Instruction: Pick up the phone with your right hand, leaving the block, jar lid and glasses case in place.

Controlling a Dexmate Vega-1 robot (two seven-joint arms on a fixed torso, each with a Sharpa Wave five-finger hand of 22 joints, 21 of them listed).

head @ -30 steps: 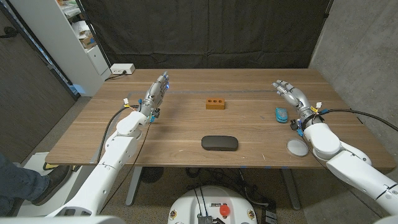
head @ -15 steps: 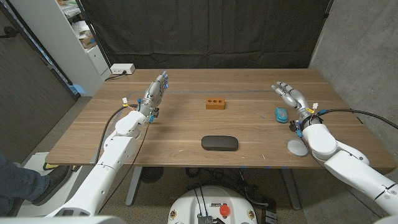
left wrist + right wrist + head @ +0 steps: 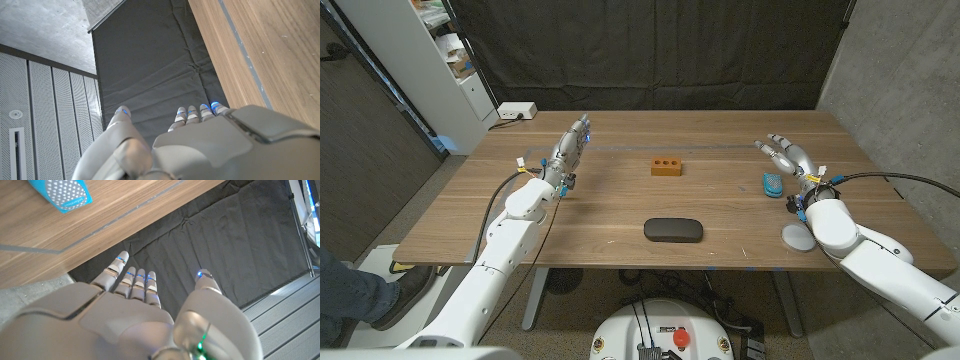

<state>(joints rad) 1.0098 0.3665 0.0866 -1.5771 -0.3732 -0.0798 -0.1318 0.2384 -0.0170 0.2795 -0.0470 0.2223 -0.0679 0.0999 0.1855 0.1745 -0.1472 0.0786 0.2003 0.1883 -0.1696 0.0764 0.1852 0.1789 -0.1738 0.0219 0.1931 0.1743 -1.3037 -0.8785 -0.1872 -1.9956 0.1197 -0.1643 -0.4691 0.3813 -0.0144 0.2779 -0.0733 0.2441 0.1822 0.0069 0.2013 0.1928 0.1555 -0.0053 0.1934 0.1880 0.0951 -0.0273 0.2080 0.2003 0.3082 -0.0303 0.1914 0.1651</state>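
A black curtain hangs behind a wooden table where the blue phone lies at right of frame, just beside the empty, spread-fingered right hand, which should lower over it without nudging the jar lid below.

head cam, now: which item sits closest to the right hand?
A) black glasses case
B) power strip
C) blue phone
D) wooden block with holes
C: the blue phone lies on the table just beside the right hand, untouched, while the block and the glasses case sit farther off toward the table's middle.
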